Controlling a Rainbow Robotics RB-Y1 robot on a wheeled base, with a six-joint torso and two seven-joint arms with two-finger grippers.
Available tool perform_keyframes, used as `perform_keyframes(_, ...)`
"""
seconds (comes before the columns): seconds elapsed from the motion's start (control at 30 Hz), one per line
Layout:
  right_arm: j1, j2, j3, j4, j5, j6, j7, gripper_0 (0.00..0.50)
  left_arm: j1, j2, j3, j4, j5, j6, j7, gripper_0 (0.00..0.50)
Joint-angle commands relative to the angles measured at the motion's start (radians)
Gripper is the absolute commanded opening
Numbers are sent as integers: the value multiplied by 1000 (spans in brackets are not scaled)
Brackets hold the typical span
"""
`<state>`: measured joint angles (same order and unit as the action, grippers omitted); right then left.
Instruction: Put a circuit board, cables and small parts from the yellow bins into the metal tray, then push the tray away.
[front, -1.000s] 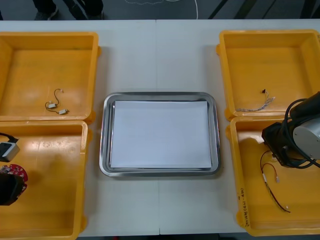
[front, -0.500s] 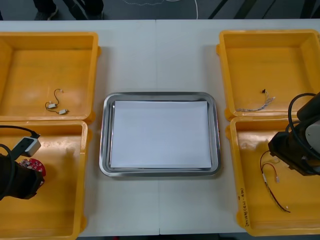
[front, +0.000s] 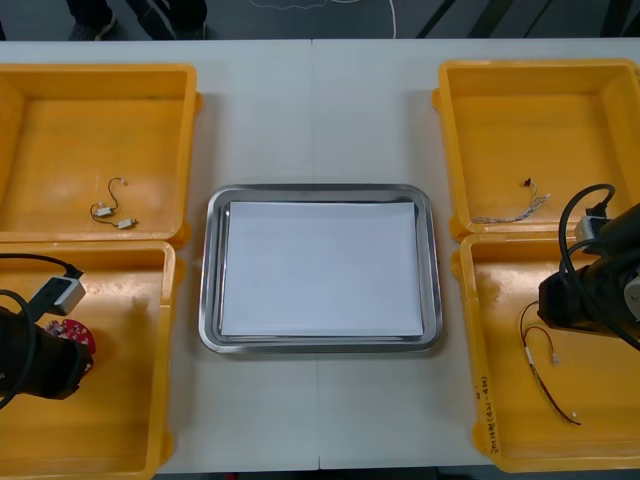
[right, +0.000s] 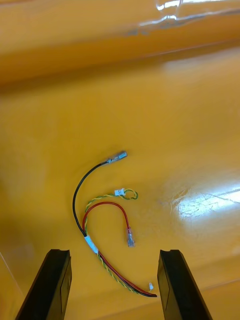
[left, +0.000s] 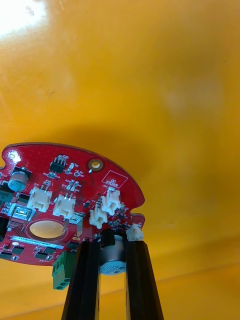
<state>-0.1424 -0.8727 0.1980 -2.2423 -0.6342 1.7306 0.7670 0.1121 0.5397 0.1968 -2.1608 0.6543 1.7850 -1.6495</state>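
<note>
circuit board (left: 65, 195): red, clamped, near-left bin (front: 120, 400) | cable (right: 90, 243): red-yellow, loose, near-right bin (front: 610, 430) | tray (front: 212, 270): white-lined, centre

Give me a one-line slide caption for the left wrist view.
Left claw shut on the edge of a round red circuit board, inside a yellow bin.

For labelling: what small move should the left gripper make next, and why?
Probably open and let go of the round red circuit board: the left gripper is shut on it in the near-left yellow bin. The right gripper hangs open over red, yellow, black cables.
</note>
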Motion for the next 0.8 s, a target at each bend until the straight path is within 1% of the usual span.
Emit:
perform_keyframes(0.03,69,-37,-12,-43,21,-45,103,500,-12,-12,-14,4,-12,5,73,0)
perform_keyframes(0.13,92,-37,-12,-42,21,-79,135,500,-12,-12,-19,30,-13,-10,73,0)
perform_keyframes(0.27,118,-28,-11,-37,18,-144,146,500,-12,-12,-22,45,-15,-16,73,0)
perform_keyframes(0.37,126,-20,-3,-33,19,-174,155,500,-12,-12,-23,65,-16,-18,71,1)
perform_keyframes(0.47,130,-14,3,-33,19,-184,160,500,-12,-14,-23,67,-19,-18,70,24)
perform_keyframes(0.53,130,-12,11,-28,19,-184,166,500,-12,-14,-23,68,-19,-19,70,67)
perform_keyframes(0.57,132,-12,15,-25,22,-187,167,500,-12,-15,-23,70,-19,-21,68,101)
perform_keyframes(0.6,133,-12,18,-23,24,-190,169,500,-12,-15,-23,70,-19,-19,68,123)
perform_keyframes(0.67,144,-11,29,-11,38,-210,176,500,-12,-17,-23,70,-19,-19,68,227)
perform_keyframes(0.7,149,-12,34,-8,44,-217,178,500,-12,-17,-23,70,-18,-19,68,269)
perform_keyframes(0.73,156,-11,37,-5,54,-224,183,500,-14,-17,-23,70,-16,-19,68,350)
perform_keyframes(0.77,162,-11,38,-7,62,-227,186,500,-14,-15,-23,68,-16,-19,70,399)
perform_keyframes(0.8,167,-8,38,-7,65,-229,189,500,-15,-17,-22,68,-15,-19,68,420)
